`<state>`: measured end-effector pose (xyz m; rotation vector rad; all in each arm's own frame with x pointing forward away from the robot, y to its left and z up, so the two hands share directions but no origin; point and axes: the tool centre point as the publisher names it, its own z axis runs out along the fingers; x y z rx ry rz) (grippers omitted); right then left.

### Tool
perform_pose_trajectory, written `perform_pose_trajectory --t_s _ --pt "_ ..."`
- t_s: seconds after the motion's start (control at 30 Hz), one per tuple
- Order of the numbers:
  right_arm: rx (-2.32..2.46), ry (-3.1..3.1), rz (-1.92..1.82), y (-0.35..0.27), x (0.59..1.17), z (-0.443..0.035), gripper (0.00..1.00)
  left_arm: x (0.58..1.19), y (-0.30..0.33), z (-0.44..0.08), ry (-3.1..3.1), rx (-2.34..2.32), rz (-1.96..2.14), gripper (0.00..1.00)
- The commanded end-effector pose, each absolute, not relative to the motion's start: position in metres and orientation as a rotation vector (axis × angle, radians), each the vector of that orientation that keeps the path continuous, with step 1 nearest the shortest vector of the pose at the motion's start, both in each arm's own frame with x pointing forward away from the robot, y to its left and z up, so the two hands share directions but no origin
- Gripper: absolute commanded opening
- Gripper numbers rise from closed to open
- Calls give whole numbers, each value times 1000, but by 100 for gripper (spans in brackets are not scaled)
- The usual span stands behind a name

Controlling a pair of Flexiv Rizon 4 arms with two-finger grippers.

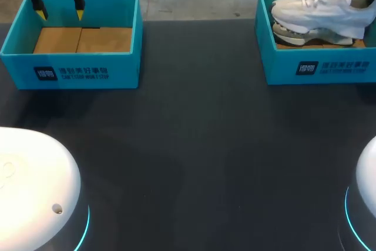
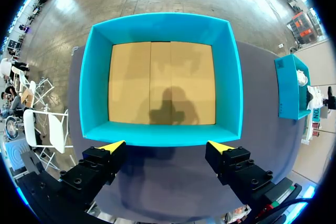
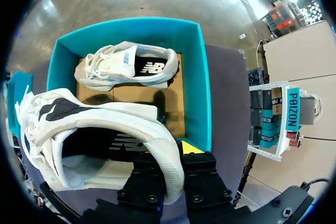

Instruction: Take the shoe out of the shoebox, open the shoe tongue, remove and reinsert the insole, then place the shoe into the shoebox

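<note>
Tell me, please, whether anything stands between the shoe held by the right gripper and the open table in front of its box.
Nothing visible on the table does. The shoe, its heel clamped in the right gripper, only has to pass the front wall of the shoebox; the second shoe lies beneath it in the box.

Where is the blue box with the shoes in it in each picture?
Head view: the shoebox is in the upper right corner.
Left wrist view: small and far off to the side of the left gripper, past the empty box.
Right wrist view: just ahead of the right gripper.
Shared landmark: the white shoe at its rim.
</note>
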<state>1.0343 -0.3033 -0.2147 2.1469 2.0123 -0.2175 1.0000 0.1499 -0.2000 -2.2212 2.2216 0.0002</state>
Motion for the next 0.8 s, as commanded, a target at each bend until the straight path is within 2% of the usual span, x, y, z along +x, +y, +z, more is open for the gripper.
perform_pose_trajectory --t_s 0.03,0.8 --pt "2119 2006 -219 -295 1024 -181 0 1000 150 -200 2222 -2221 0 100" --pt "2110 2006 -202 -288 1025 -167 0 1000 150 -200 2222 -2221 0 100"
